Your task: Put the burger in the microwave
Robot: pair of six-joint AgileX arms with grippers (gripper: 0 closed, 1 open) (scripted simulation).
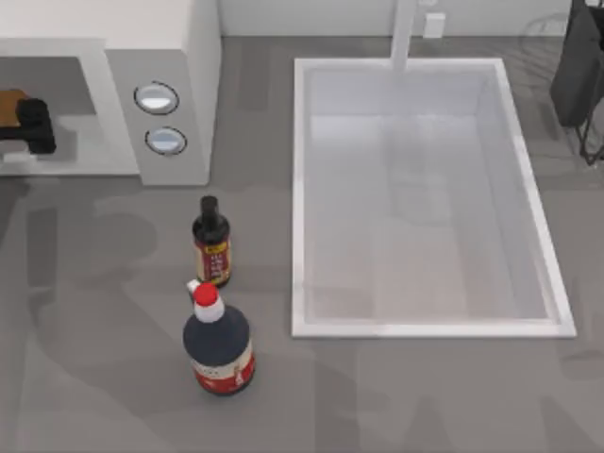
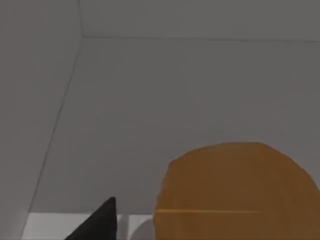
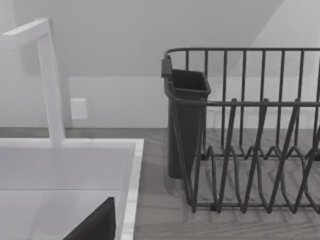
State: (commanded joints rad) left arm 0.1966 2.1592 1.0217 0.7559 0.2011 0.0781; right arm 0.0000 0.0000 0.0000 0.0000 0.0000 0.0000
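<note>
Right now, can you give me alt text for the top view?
The left gripper reaches into the open microwave at the table's left with the burger. Two dark bottles stand in front, and a white sink lies at right.

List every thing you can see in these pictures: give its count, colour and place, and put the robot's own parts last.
burger: one, tan-orange, inside the microwave.
microwave: one, white with grey interior, two silver dials, table's far left.
bottles: two, dark; the smaller black-capped, the larger red-capped, both in front of the microwave.
sink: one, white, table's right half.
tap: one, white, behind the sink.
dish rack: one, dark wire, right of the sink.
left gripper: black, in the microwave opening by the burger.
right gripper: dark fingertip, bottom of the right wrist view.
</note>
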